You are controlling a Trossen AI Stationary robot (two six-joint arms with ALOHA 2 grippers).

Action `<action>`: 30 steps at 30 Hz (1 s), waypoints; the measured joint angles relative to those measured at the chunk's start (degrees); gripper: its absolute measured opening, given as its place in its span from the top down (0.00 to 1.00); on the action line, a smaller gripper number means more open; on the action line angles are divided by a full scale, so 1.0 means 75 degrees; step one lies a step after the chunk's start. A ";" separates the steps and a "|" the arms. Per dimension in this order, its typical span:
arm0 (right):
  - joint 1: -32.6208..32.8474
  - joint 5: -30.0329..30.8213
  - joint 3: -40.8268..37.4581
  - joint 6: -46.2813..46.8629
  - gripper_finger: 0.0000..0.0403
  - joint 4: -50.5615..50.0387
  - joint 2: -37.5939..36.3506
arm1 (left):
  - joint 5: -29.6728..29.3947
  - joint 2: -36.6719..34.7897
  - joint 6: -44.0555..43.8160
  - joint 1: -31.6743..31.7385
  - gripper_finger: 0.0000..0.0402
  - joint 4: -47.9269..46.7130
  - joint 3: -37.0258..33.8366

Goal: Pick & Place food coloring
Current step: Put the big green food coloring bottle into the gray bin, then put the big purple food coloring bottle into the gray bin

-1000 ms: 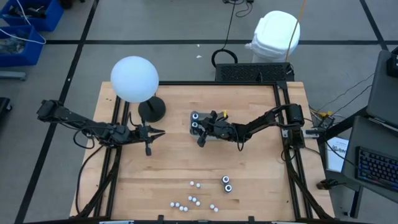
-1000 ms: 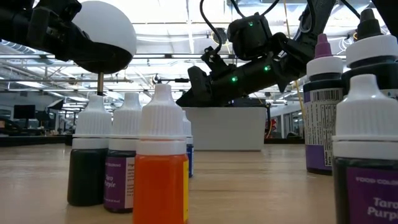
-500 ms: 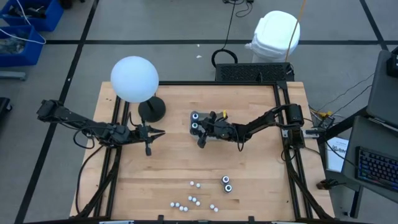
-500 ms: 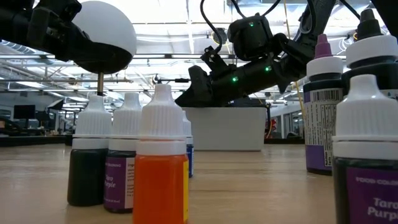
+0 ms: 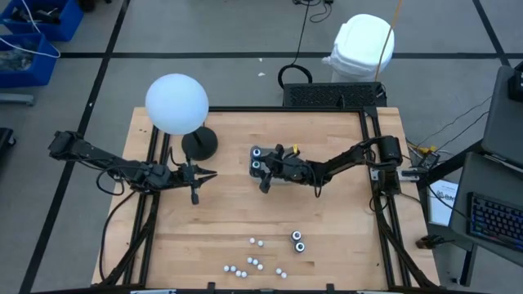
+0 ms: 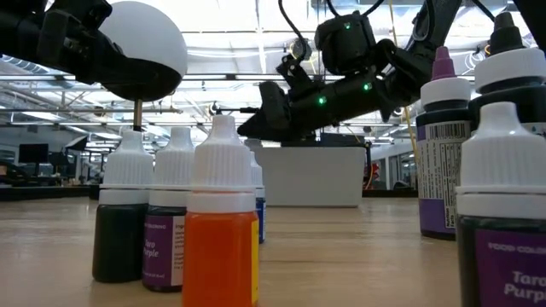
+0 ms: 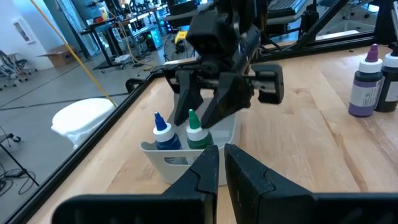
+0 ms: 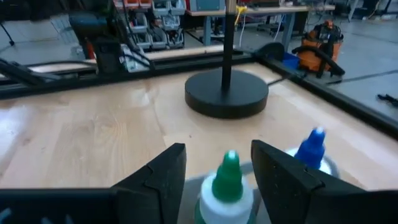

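Observation:
The food coloring is split. Several white-capped vials [image 5: 253,263] and two dark bottles [image 5: 298,241] stand near the table's front edge. A green-tipped bottle [image 8: 229,177] and a blue-tipped one [image 8: 311,149] stand upright in the grey tray [image 7: 186,163] at mid-table. My right gripper [image 8: 217,149] hangs open over the tray. Its fingers stand either side of the green-tipped bottle's top, and I see no contact. Left of the tray, my left gripper [image 5: 211,173] is shut, holds nothing and points at the tray.
A lamp with a white globe [image 5: 176,104] and a black round base [image 5: 199,144] stands at the far left, just beyond my left gripper. Black rails [image 5: 372,163] run along the table's sides. Bare wood [image 5: 221,220] lies between the tray and the front bottles.
In the low view my right gripper has risen a little above the tray, still pointing the same way. The bottles in the tray stay upright where they were. My left arm has kept still.

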 joint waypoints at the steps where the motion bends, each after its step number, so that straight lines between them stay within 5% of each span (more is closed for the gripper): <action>1: 0.0000 0.0000 0.0000 -0.0052 0.57 -0.0032 -0.0078 | 0.0000 0.0000 0.0000 0.0003 0.91 -0.0005 0.0000; 19: 0.0485 -0.0364 0.0015 -0.0643 0.57 -0.2039 -0.2742 | 0.0000 -0.0003 0.0006 0.0003 0.91 0.0000 0.0000; 30: 0.1132 -0.0367 0.0015 -0.0921 0.73 -0.2408 -0.3175 | 0.0000 -0.0001 0.0003 0.0001 0.91 0.0000 0.0000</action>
